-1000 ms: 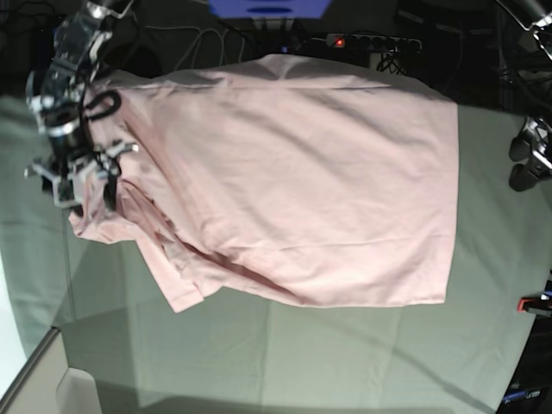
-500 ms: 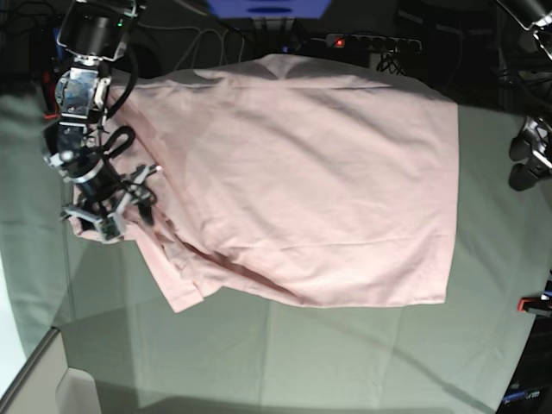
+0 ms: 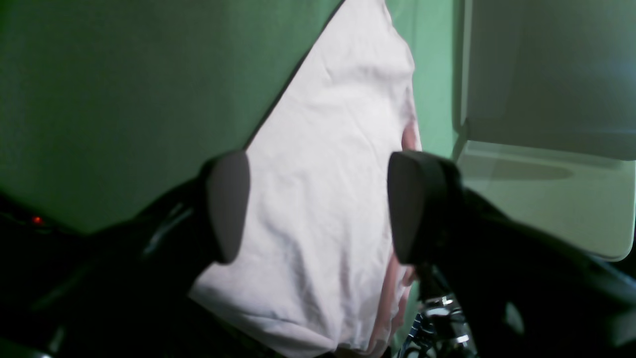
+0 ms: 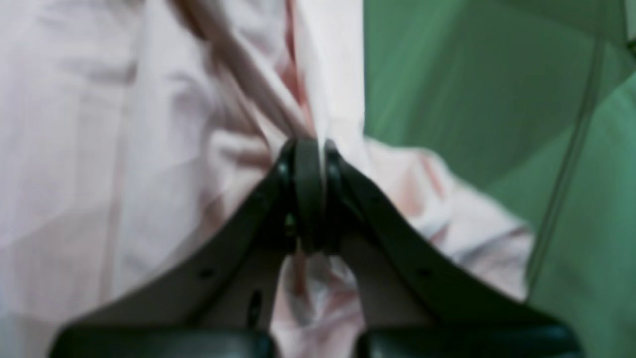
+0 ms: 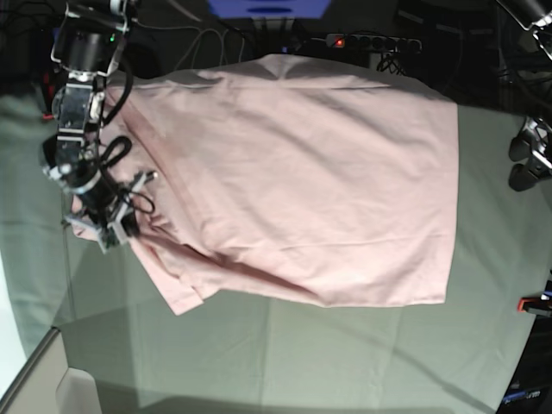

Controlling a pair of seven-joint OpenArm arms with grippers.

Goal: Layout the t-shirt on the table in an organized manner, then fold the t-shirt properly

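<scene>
**Desk:** Base view first — where is the garment, and who has hold of it?

**Photographer:** A pale pink t-shirt lies plain side up across the middle of the grey-green bench. Its right edge is straight and flat; its left end is bunched, with a fold of cloth doubled under near the front-left corner. The right pincer sits at that bunched left end. The right wrist view shows its jaws pressed together on a pinch of pink fabric, creases radiating from the grip.

**Desk:** And the other arm?

**Photographer:** The left pincer hangs off the shirt at the bench's right edge. The left wrist view shows its jaws well apart with nothing between them, only the shirt lying beyond.

**Desk:** What could go wrong?

**Photographer:** My reading: the grip looks shallow and may have caught several layers. Pulling left to spread the sleeve could drag the whole shirt, since nothing pins the right side, and spoil that tidy edge. A thin pinch might also slip free mid-pull, leaving the bunch worse. Lifting too high could tug the far edge, which already reaches the back of the bench.
</scene>
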